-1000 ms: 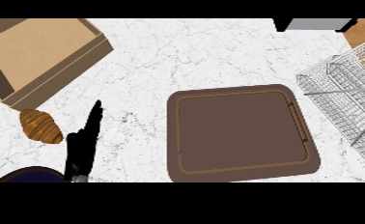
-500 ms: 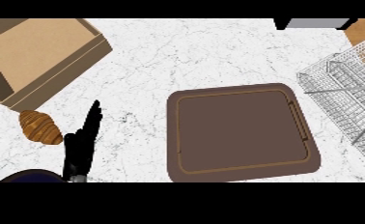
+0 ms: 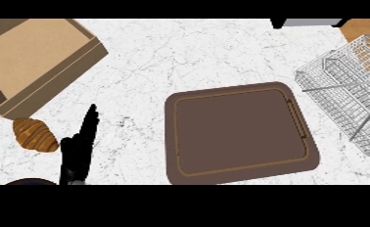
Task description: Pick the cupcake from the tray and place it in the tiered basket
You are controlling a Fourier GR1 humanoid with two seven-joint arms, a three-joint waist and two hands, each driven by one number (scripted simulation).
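Head view shows us the brown tray (image 3: 242, 133) lying flat on the white marbled bench (image 3: 180, 55), and its surface is bare: we see no cupcake on it or anywhere else in view, so we cannot say where the cupcake is. The wire tiered basket (image 3: 339, 84) stands just beside the tray at the right edge, partly cut off, and we make out nothing resting inside the part that shows.

Only one robot hand appears, the left robot hand (image 3: 78, 150), at the lower left, well apart from the tray. Its fingers are straight and together, pointing up the view, holding nothing; it looks at rest. The right robot hand is out of view, so we cannot tell whether it carries anything.

We judge that the pick from the tray is over or unobservable here; any next move calls for locating the cupcake first. A croissant (image 3: 34, 134) lies left of the hand, below a cardboard box (image 3: 43, 59).
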